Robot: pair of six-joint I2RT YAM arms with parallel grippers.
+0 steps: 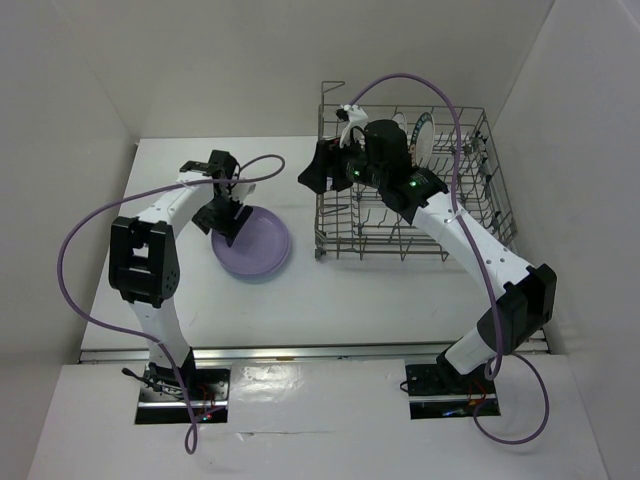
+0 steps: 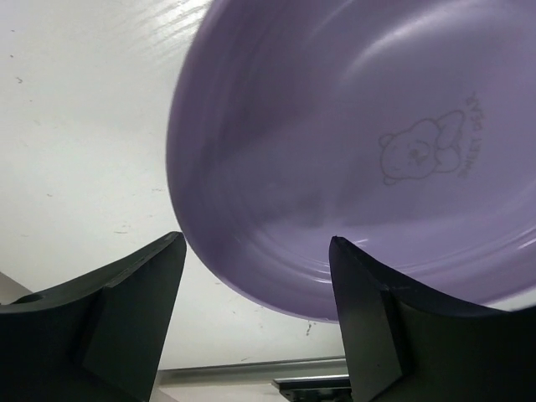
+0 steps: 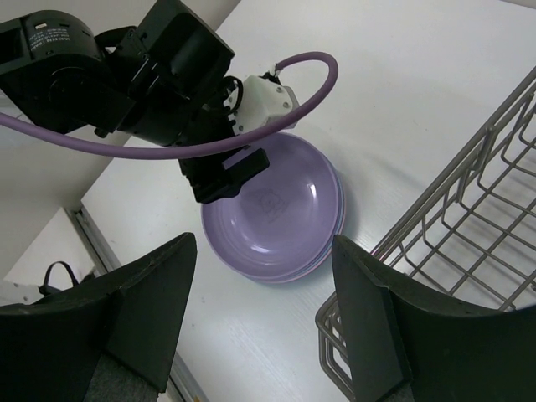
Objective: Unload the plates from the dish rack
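Lilac plate (image 2: 335, 126) resting on white tabletop (image 2: 75, 126) left of dish rack (image 1: 345, 225), bear outline printed in its well, curved lettering alongside illegible, left fingers (image 2: 134, 310) spread astride its near rim, right fingers (image 3: 151, 310) spread, empty, patterned-rim plate (image 1: 423, 135) upright in rack.

Plain white matte tabletop (image 1: 380, 300), a few small dark scuffs on it in the left wrist view. Flat white back wall panel (image 1: 250, 60) behind it. White left side panel (image 1: 50, 150) and white right side panel (image 1: 585, 150) box it in. Thin grey metal rail (image 1: 320, 351) along the table's near edge, glossy white front board (image 1: 320, 420) just beyond it. Soft even light, faint glare on the tabletop.
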